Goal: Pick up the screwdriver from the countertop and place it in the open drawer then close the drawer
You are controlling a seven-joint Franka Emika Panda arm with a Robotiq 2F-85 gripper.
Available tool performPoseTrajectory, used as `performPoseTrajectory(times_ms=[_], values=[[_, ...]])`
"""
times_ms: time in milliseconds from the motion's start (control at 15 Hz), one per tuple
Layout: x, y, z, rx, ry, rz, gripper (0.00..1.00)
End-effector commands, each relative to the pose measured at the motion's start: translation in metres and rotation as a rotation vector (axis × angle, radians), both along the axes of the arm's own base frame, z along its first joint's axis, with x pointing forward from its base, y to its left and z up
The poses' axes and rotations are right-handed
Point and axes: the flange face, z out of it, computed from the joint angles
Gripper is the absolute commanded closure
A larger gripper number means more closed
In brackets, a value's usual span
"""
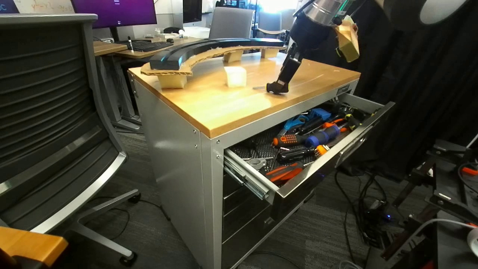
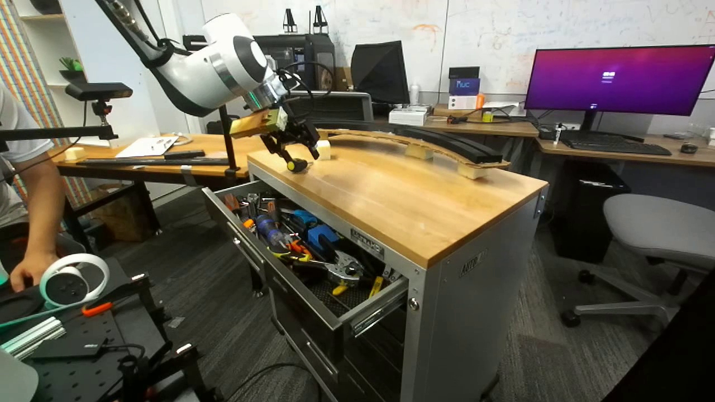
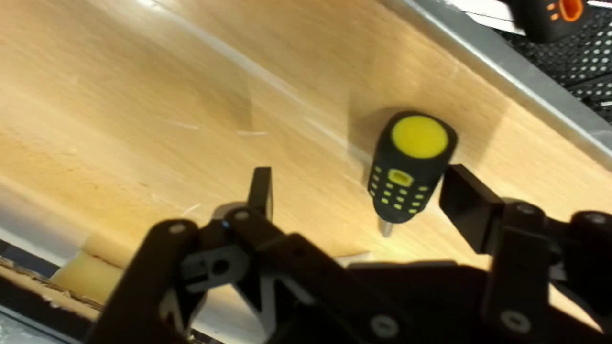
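The screwdriver, short and black with a yellow end cap and yellow dots, lies on the wooden countertop. It also shows in both exterior views, with its shaft partly hidden. My gripper is open, pointing down just over the countertop. In the wrist view the handle shows between the fingers, closer to the right one; I cannot tell if they touch. The gripper also shows in both exterior views. The top grey drawer stands open below the countertop's front edge, filled with tools.
A curved black strip on cardboard rests on foam blocks along the countertop's back. A pale block stands behind the screwdriver. An office chair is beside the cabinet. A person's arm shows near a black equipment table.
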Motion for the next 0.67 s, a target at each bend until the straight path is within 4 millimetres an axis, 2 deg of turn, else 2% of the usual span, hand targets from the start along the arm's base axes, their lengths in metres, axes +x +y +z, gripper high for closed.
performPoseTrajectory(times_ms=[0, 200, 400, 467, 600], values=[[0.004, 0.010, -0.002, -0.029, -0.031, -0.022, 0.44], [-0.006, 0.017, -0.009, 0.064, -0.007, 0.013, 0.67], [-0.014, 0.015, -0.010, 0.141, -0.001, 0.039, 0.88], [-0.019, 0.015, -0.011, 0.158, 0.024, 0.065, 0.89], [-0.033, 0.021, -0.015, 0.149, 0.104, 0.124, 0.87]])
